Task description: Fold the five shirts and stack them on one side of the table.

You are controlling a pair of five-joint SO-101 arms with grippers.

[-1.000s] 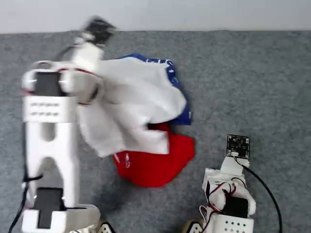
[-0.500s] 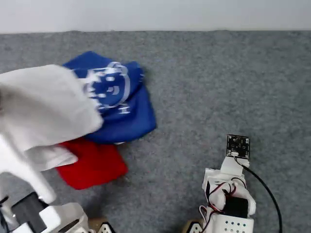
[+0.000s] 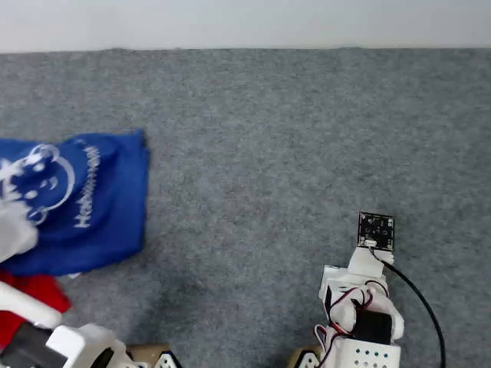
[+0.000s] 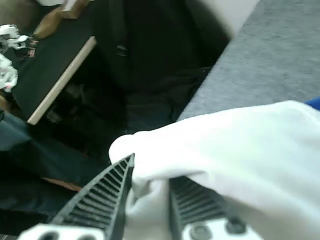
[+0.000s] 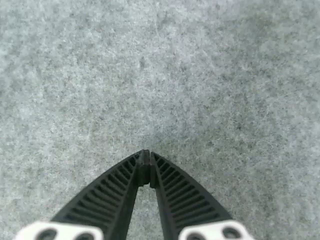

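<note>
Left claw (image 4: 150, 192): I log it clenched on white shirt (image 4: 240, 150), seen from its wrist. Right claw (image 5: 149, 172): tips together above grey table (image 5: 210, 75), well right of blue shirt (image 3: 84, 207). Red shirt (image 3: 19, 295): at blue shirt's near edge, high view.

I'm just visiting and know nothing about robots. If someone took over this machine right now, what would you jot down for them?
Left gripper: shut on the white shirt, by the table's left edge.
Right gripper: shut, empty, over bare table.
Blue shirt lies loose at the left, red shirt beside it, nearer the arm bases.
Done: no neat fold or stack visible.
Left: fold every shirt, stack on one side.
</note>
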